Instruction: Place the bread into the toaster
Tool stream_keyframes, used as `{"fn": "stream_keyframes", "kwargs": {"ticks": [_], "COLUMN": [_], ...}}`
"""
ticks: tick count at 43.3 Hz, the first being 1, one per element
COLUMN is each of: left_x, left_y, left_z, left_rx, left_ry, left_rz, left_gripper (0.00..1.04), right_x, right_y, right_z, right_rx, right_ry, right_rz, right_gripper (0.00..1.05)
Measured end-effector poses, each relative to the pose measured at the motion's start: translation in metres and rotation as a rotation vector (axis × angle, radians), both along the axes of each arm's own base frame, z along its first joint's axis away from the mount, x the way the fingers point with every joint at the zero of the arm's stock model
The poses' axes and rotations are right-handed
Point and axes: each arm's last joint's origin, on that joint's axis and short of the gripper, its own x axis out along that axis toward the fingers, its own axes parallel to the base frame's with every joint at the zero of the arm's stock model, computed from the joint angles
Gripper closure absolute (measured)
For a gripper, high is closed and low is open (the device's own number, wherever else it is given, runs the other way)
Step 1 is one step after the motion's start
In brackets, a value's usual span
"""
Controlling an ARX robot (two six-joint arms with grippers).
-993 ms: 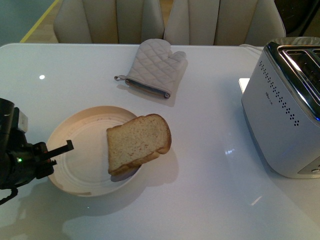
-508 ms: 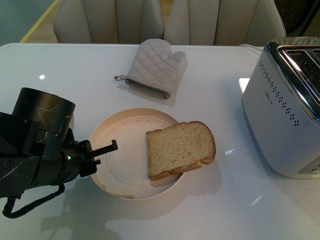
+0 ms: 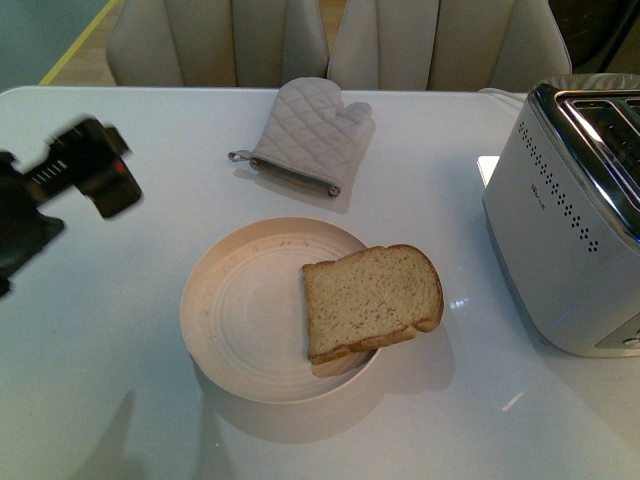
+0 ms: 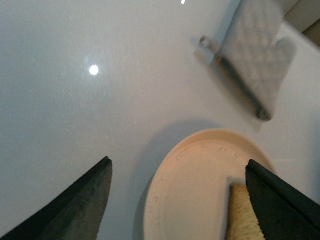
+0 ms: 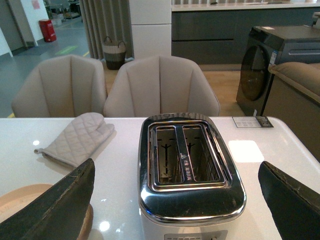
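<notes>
Two hands, both empty. Left hand (image 4: 177,167): fingers spread wide with nothing between them, above the worktop (image 3: 120,400), and the plate (image 4: 200,180) is below and ahead of it. It is smeared in the front view, but it sits well clear of the worktop.

Right hand (image 5: 176,167): fingers also wide apart and holding nothing. The toaster (image 5: 190,165) is straight ahead, framed between them.

Bread (image 3: 372,300): one slice lying near flat on the plate, on the side away from the left hand and toward the toaster. Its far edge rides up on the plate rim and overhangs it. That raised edge leaves room for a finger to get underneath, which a slice lying flat in the plate would not.

The toaster slots (image 5: 182,150) face up and both are empty. The slice therefore has to go in upright, edge first, which means turning it from flat after pickup.

The oven mitt (image 3: 305,135) lies beyond the plate, apart from it and out of the path.

Judgement: the pickup is not yet done. The left hand is the one nearer the bread. The right hand's place at the toaster suits a handover, or simply keeps it clear.
</notes>
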Motion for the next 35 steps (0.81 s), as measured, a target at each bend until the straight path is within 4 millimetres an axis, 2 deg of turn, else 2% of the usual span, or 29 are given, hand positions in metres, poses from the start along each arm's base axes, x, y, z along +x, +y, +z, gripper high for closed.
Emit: {"fn": "stream_keyframes", "kwargs": {"ticks": [6,16,18,22,26,31,35], "left_x": [-0.023,-0.068,-0.073,-0.087,-0.098,-0.108,-0.118], "left_y": [0.017,0.04,0.041,0.044,0.053,0.055,0.055], "left_z": [0.046,0.115,0.122,0.129,0.114,0.106,0.103], "left_rx": [-0.029,-0.063,-0.028,0.184,0.368,0.44,0.475], "left_ry": [-0.138,-0.404,-0.478,-0.667,-0.657,-0.646,-0.66], "left_rz": [0.041,0.111,0.108,0.046,-0.031,-0.044,-0.056], "left_gripper": [0.06,0.07,0.11,0.27,0.45,0.61,0.82], "right_x": [0.0,0.0,0.0,0.0,0.0,0.0,0.0], "right_y": [0.0,0.0,0.0,0.0,0.0,0.0,0.0], "right_z": [0.0,0.0,0.0,0.0,0.0,0.0,0.0], "right_rx": [0.0,0.0,0.0,0.0,0.0,0.0,0.0], "right_ry": [0.0,0.0,0.0,0.0,0.0,0.0,0.0], "right_rz": [0.0,0.0,0.0,0.0,0.0,-0.001,0.0], "right_gripper": [0.09,0.09,0.09,0.09,0.09,0.09,0.09]}}
